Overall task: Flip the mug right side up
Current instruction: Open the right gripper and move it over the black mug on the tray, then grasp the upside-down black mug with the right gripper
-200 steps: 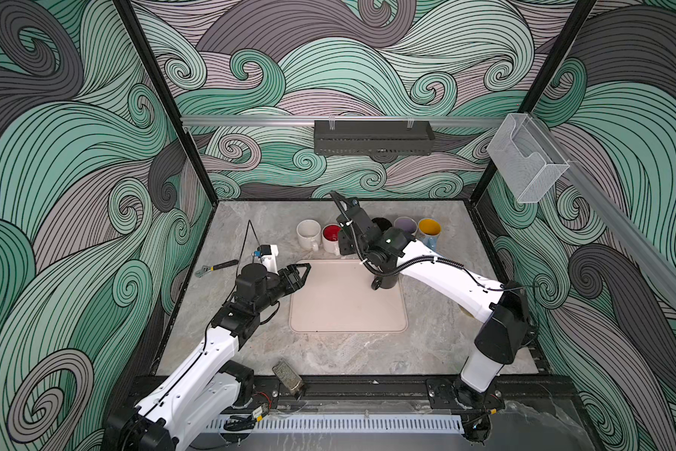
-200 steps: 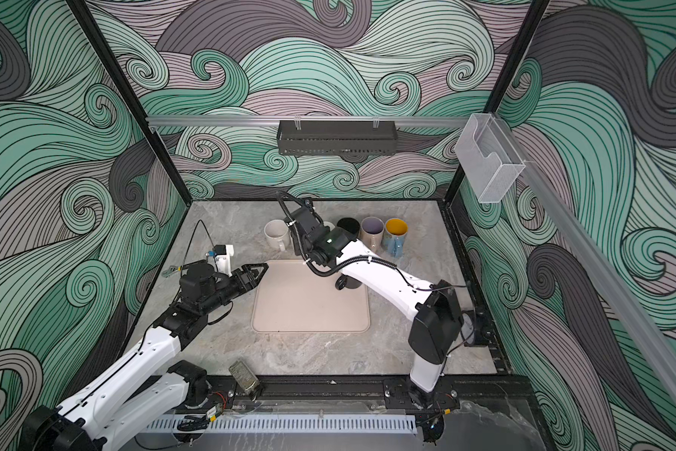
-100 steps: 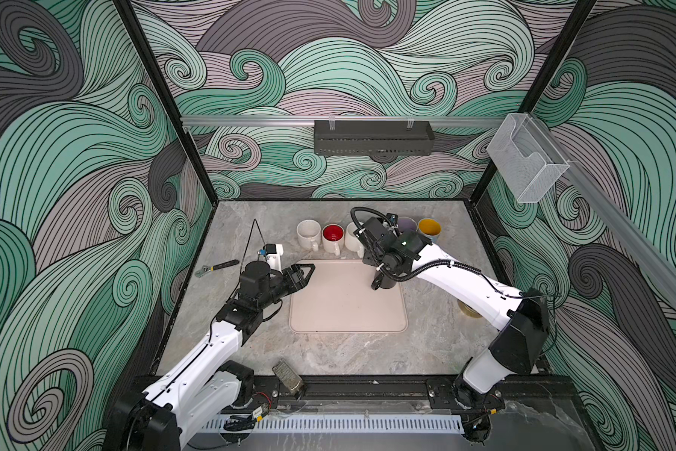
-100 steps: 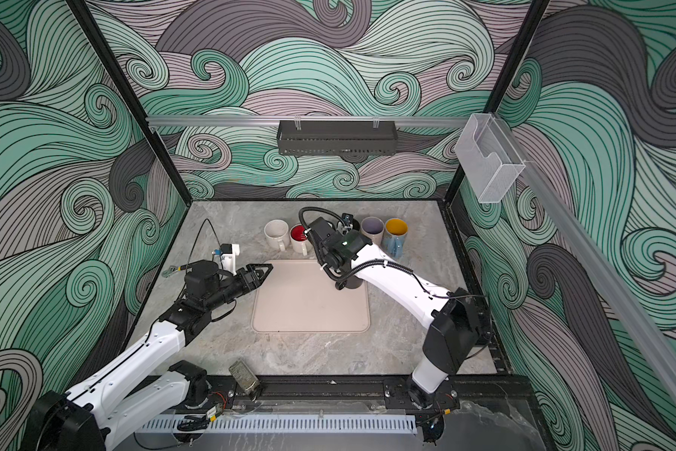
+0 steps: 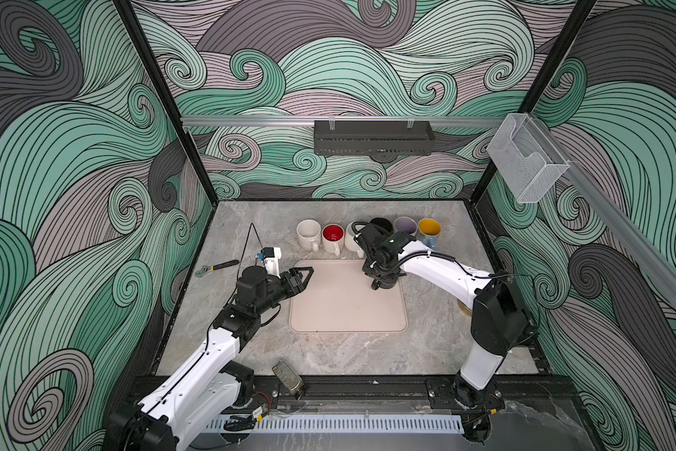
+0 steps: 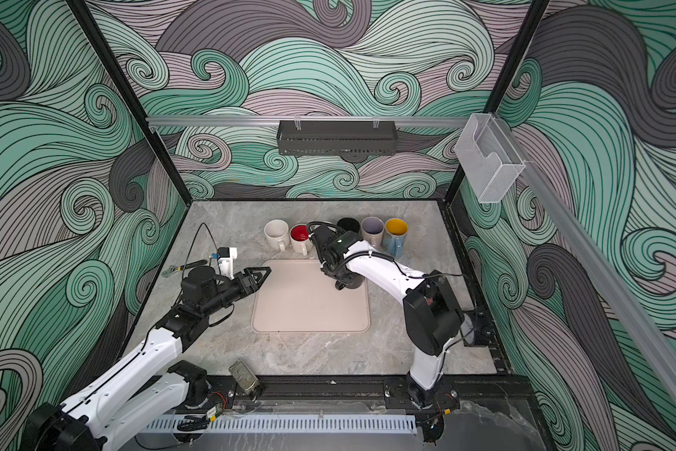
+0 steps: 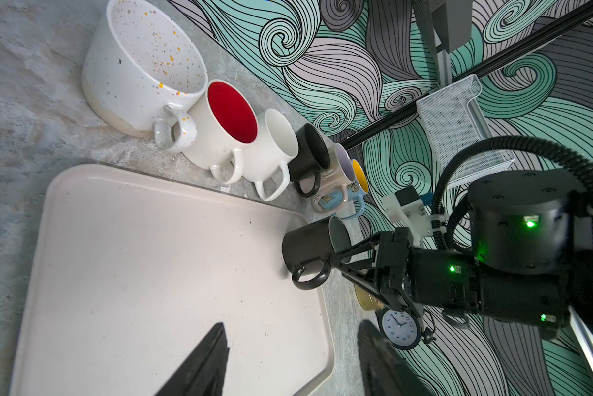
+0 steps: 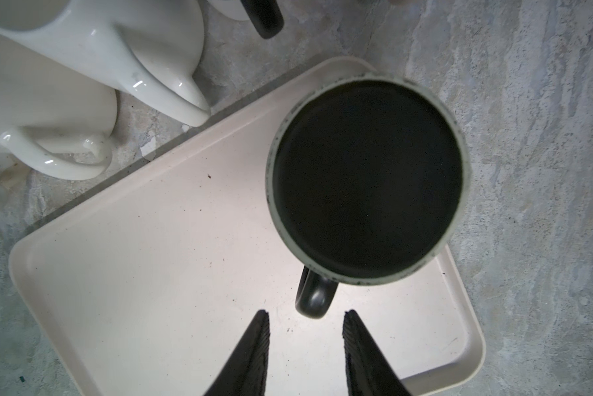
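Note:
A black mug (image 8: 367,178) stands upside down on the far right corner of the beige tray (image 8: 168,274), flat base up, handle (image 8: 314,298) toward the tray's middle. It also shows in both top views (image 5: 386,284) (image 6: 351,284) and the left wrist view (image 7: 309,247). My right gripper (image 8: 307,317) hovers just above it, open, the handle's end just ahead of the empty gap. Pointing down over the mug, my right gripper (image 5: 381,278) hides most of it in both top views. My left gripper (image 5: 303,275) (image 7: 293,327) is open and empty at the tray's left edge.
Several upright mugs line the back of the table: speckled white (image 5: 308,230), red inside (image 5: 332,234), white (image 5: 352,239), black (image 5: 381,224), lavender (image 5: 404,225), yellow inside (image 5: 429,230). A wrench (image 5: 216,268) lies at the left. A small clock (image 7: 399,329) stands right of the tray.
My right wrist has swung round from over the mug row and settled above the black mug, its jaws a little narrower. The left arm has barely moved.

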Action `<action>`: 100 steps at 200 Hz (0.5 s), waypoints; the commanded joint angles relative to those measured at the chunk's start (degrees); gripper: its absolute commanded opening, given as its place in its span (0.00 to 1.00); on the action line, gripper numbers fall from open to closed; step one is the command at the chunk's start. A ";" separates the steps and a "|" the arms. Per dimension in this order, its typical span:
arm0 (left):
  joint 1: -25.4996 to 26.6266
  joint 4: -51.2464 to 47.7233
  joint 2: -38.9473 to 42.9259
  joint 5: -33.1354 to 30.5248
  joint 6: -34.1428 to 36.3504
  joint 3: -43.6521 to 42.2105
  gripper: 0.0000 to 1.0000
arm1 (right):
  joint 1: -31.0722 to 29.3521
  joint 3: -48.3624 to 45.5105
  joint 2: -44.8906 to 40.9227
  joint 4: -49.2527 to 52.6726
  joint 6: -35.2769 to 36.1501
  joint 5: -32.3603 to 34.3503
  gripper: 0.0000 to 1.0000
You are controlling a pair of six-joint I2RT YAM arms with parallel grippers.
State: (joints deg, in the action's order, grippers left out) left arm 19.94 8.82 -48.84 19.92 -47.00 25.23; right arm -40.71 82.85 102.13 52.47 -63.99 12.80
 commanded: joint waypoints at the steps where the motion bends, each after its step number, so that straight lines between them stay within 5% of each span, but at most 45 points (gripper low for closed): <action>1: -0.58 0.13 0.87 -0.14 0.16 -0.57 0.62 | 0.79 -0.93 1.70 0.49 -2.37 -0.87 0.38; 100: -0.59 -0.51 0.48 -0.58 -0.02 -0.21 0.62 | 1.52 -4.32 4.15 -1.99 -1.93 -0.43 0.33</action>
State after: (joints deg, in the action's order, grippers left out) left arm 19.94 8.73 -48.84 19.77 -47.11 24.45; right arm -39.55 80.18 106.15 50.24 -64.99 10.50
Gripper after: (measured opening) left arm 0.622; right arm 0.338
